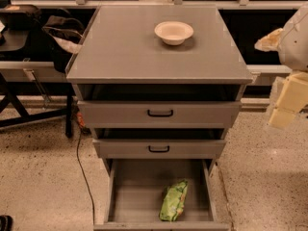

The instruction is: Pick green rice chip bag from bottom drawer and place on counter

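Camera view: the gripper (288, 102) hangs at 3 o'clock, off the cabinet's right side and well apart from the bag. Whether its fingers are apart or together we cannot tell. The green rice chip bag (174, 200) lies at 6 o'clock in the open bottom drawer (134, 196), right of centre. We judge the reach not yet begun. We should descend clear of the middle drawer (192, 149) and pinch across the bag's narrow width. It looks lime-green, crinkly and soft. The counter (125, 47) carries a cream bowl (173, 32) at 12 o'clock.
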Controlling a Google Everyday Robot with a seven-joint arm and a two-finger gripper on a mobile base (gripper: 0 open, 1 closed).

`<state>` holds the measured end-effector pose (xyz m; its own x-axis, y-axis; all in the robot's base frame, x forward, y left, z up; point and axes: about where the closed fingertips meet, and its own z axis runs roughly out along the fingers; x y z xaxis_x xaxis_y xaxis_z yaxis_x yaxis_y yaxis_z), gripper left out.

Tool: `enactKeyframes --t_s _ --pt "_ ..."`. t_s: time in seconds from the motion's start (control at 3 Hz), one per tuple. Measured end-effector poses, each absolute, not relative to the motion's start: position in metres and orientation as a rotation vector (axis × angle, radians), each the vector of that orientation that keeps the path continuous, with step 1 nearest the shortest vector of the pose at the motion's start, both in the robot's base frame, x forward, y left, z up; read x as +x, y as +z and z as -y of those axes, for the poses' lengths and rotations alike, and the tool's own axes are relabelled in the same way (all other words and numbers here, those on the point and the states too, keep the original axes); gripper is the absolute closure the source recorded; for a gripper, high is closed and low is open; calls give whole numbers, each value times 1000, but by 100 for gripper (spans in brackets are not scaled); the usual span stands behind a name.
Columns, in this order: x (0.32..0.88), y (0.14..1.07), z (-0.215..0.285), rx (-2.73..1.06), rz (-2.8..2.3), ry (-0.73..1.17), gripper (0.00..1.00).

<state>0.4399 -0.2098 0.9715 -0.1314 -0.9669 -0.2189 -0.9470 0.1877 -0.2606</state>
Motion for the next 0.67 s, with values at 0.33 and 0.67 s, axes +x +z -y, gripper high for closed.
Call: enactKeyframes --t_s 0.33,0.67 --pt "444 968 205 -1897 -1990 -85 0" --pt "442 955 199 -1963 -1823 -99 0"
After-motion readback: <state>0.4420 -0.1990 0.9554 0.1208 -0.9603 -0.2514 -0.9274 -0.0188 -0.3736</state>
